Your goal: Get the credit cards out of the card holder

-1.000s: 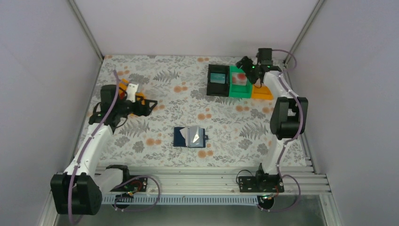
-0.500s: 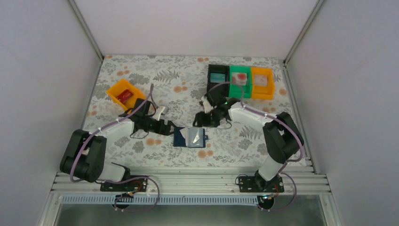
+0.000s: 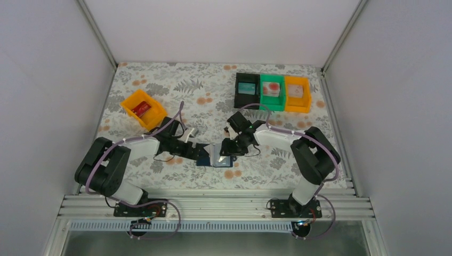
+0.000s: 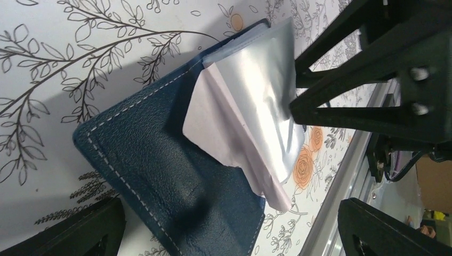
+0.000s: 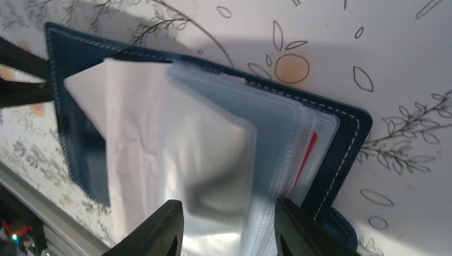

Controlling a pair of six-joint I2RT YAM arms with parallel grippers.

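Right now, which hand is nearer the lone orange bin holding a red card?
Left. The left hand is at the card holder's left edge, on the orange bin's side; the right hand is over the holder's right part, farther away.

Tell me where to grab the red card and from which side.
Pinch the red card by its thin exposed edge, peeking between the clear sleeves near the card holder's outer edge. Probably approach from that edge; sleeves bury the rest.

Arms (image 3: pixel 139 145): white links, black joints, purple cables (image 3: pixel 178 112). End effector fingers (image 4: pixel 384 229) black; silver screws (image 4: pixel 419 109).
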